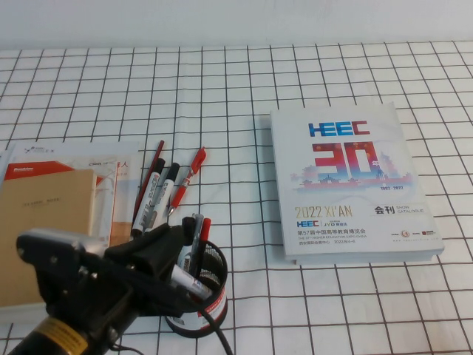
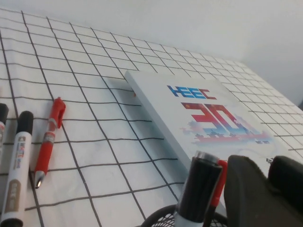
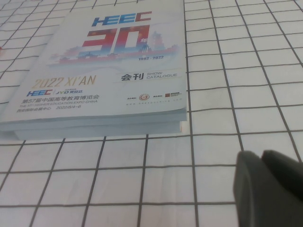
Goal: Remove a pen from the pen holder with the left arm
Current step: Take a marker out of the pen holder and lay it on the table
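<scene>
Pen holder (image 1: 213, 285): black mesh, left of the HEEC catalogue (image 1: 351, 177) off its near corner, holding a black-capped marker (image 2: 199, 187) and a red pen (image 2: 217, 184). Your left gripper (image 2: 270, 182) sits at the holder beside that marker, fingers pressed together, pinching nothing. Your right gripper (image 3: 263, 165) hangs just off the catalogue's near edge, fingers likewise together.

The white catalogue (image 1: 347, 177) on the right of the worktop (image 1: 111, 89) reads "HEEC", a large "30", "2022 XI'AN", "会刊" and "SHOW CATALOGUE"; the small dates look like "1992 - 2022".
</scene>
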Available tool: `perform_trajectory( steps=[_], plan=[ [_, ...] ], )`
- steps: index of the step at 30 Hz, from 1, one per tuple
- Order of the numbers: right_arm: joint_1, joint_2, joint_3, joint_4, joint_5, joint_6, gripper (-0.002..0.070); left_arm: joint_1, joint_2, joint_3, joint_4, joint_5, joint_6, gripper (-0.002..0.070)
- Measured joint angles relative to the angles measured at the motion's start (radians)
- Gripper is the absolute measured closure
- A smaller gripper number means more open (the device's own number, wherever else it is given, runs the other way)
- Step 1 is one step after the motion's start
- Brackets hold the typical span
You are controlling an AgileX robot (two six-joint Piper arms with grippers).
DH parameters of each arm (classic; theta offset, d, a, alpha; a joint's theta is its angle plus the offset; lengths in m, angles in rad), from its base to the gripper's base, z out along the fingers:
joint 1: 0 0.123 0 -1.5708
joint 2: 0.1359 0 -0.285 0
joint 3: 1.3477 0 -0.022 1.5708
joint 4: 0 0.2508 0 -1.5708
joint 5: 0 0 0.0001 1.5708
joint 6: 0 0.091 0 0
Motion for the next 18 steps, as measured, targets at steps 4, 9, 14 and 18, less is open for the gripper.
perform_trajectory(
  steps=[4, 9, 14, 18],
  plan=[
    [0.000, 0.000, 0.000, 0.000, 0.000, 0.000, 0.0692, 0.000, -0.046, -0.065, 0.000, 0.153, 0.119, 0.0610],
    [0.000, 0.000, 0.000, 0.000, 0.000, 0.000, 0.0691, 0.000, -0.080, -0.176, -0.033, 0.370, 0.282, 0.0610],
    [0.000, 0.000, 0.000, 0.000, 0.000, 0.000, 0.0691, 0.000, -0.081, -0.344, -0.059, 0.646, 0.419, 0.0610],
    [0.000, 0.000, 0.000, 0.000, 0.000, 0.000, 0.0692, 0.000, -0.081, -0.461, -0.059, 0.780, 0.457, 0.0610]
  ],
)
